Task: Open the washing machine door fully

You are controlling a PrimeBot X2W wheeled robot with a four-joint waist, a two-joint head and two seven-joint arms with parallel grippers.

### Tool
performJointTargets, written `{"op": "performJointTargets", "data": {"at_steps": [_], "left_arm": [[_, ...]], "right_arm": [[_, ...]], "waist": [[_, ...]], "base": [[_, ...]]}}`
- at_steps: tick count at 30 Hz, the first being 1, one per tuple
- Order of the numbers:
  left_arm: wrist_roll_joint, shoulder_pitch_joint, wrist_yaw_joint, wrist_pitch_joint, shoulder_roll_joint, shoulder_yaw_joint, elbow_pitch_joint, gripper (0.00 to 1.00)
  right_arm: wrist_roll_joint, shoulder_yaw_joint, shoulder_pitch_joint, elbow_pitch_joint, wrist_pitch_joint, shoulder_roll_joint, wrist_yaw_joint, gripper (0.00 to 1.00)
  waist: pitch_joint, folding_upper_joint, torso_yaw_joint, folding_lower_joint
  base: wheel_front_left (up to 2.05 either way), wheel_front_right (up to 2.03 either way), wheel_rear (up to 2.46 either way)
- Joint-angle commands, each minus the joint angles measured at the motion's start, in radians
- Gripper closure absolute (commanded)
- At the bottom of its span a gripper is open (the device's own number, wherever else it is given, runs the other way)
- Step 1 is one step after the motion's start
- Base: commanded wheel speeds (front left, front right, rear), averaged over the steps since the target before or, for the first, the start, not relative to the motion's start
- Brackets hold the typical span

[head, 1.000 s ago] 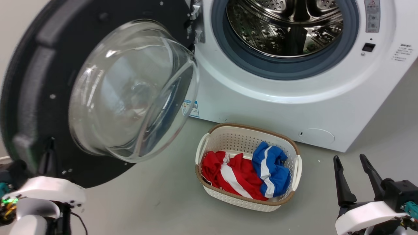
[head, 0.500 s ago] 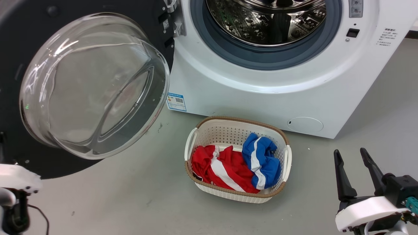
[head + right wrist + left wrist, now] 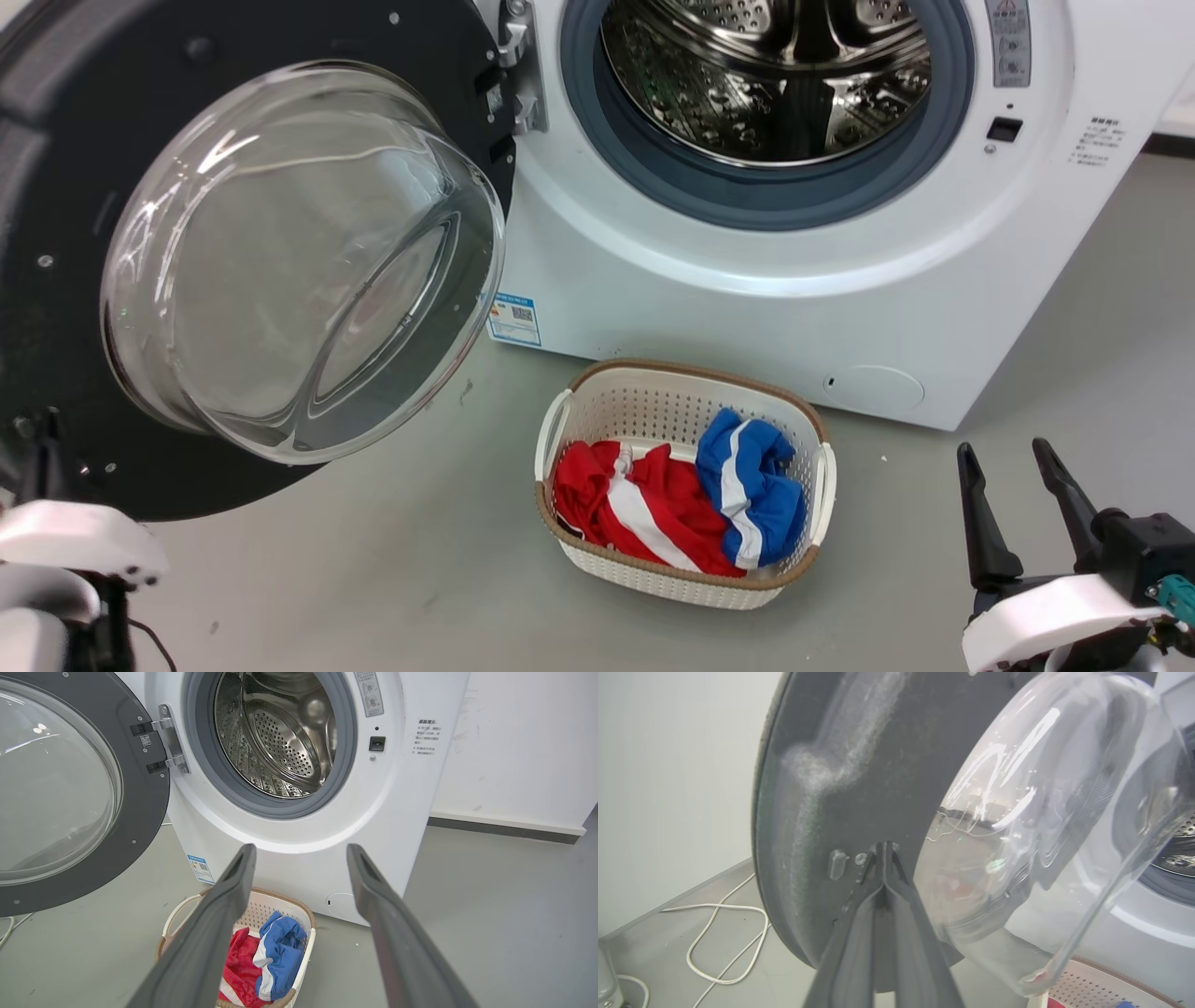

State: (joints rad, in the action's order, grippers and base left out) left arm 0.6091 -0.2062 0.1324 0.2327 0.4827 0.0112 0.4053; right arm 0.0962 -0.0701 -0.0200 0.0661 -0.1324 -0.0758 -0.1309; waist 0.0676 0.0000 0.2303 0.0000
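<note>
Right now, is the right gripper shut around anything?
No, the right gripper is open: its two fingers stand wide apart, with the washing machine front showing between them.

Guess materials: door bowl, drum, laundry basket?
Bowl of the washing machine door: clear glass apparently, glossy, see-through with bright glints. Drum: polished steel by look, mirror-like, perforated. Laundry basket: likely moulded white plastic, matte, holed walls, brown woven-look rim.

Right gripper (image 3: pixel 1001 446): two long dark-grey tapered matte fingers (image 3: pixel 201 947), with a shallow groove inside each tip. Behind the jaws: glossy white curved shell (image 3: pixel 1046 611), black boxy housing (image 3: pixel 1144 551), small teal connector (image 3: pixel 1178 592). Left gripper (image 3: pixel 886 846): same dark fingers. Behind its jaws: rounded white cover with small dark screws (image 3: pixel 79 546), thin black cable (image 3: pixel 149 635).
</note>
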Motion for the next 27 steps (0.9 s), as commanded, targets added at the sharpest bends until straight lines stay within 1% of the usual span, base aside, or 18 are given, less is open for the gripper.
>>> {"op": "performJointTargets", "data": {"at_steps": [1, 10, 13, 15, 17, 19, 23, 25, 26, 27], "left_arm": [[-0.010, 0.022, 0.009, 0.007, -0.009, -0.005, -0.021, 1.00], [-0.067, 0.174, 0.059, -0.018, -0.070, -0.099, -0.250, 1.00], [-0.087, 0.222, 0.073, -0.037, -0.092, -0.142, -0.326, 1.00], [-0.087, 0.249, 0.080, -0.048, -0.119, -0.174, -0.367, 1.00], [-0.088, 0.269, 0.073, -0.059, -0.143, -0.211, -0.396, 1.00], [-0.081, 0.270, 0.051, -0.063, -0.158, -0.242, -0.407, 1.00], [-0.101, 0.229, 0.019, -0.063, -0.185, -0.305, -0.388, 1.00], [-0.114, 0.211, 0.011, -0.052, -0.199, -0.327, -0.370, 1.00], [-0.114, 0.211, 0.011, -0.052, -0.199, -0.327, -0.370, 1.00], [-0.120, 0.200, 0.006, -0.046, -0.203, -0.338, -0.360, 1.00]], "right_arm": [[-0.001, 0.000, -0.010, 0.001, 0.000, 0.004, 0.000, 0.00], [-0.011, 0.007, -0.040, 0.000, 0.008, 0.014, 0.000, 0.00], [-0.017, 0.011, -0.039, -0.004, 0.011, 0.015, 0.000, 0.00], [-0.018, 0.012, -0.039, -0.006, 0.012, 0.016, 0.000, 0.00], [-0.021, 0.015, -0.038, -0.008, 0.013, 0.017, 0.000, 0.00], [-0.024, 0.017, -0.040, -0.010, 0.015, 0.018, 0.000, 0.00], [-0.027, 0.030, -0.031, -0.008, 0.019, 0.018, 0.000, 0.00], [-0.030, 0.043, -0.022, -0.006, 0.021, 0.018, 0.000, 0.00], [-0.030, 0.043, -0.022, -0.006, 0.021, 0.018, 0.000, 0.00], [-0.030, 0.048, -0.019, -0.004, 0.021, 0.018, 0.000, 0.00]], "waist": [[-0.016, 0.0000, 0.007, 0.0000], [-0.073, 0.0000, 0.027, 0.0000], [-0.082, 0.0000, 0.020, 0.0000], [-0.086, 0.0000, 0.008, 0.0000], [-0.088, 0.0000, -0.007, 0.0000], [-0.089, 0.0000, -0.023, 0.0000], [-0.090, 0.0000, -0.073, 0.0000], [-0.090, 0.0000, -0.107, 0.0000], [-0.090, 0.0000, -0.107, 0.0000], [-0.090, 0.0000, -0.124, 0.0000]], "base": [[0.00, 0.00, 0.00], [0.00, 0.00, 0.00], [0.00, 0.00, 0.00], [0.00, 0.00, 0.00], [0.00, 0.00, 0.00], [0.00, 0.00, 0.00], [0.00, 0.00, 0.00], [0.00, 0.00, 0.00], [0.00, 0.00, 0.00], [0.00, 0.00, 0.00]]}}
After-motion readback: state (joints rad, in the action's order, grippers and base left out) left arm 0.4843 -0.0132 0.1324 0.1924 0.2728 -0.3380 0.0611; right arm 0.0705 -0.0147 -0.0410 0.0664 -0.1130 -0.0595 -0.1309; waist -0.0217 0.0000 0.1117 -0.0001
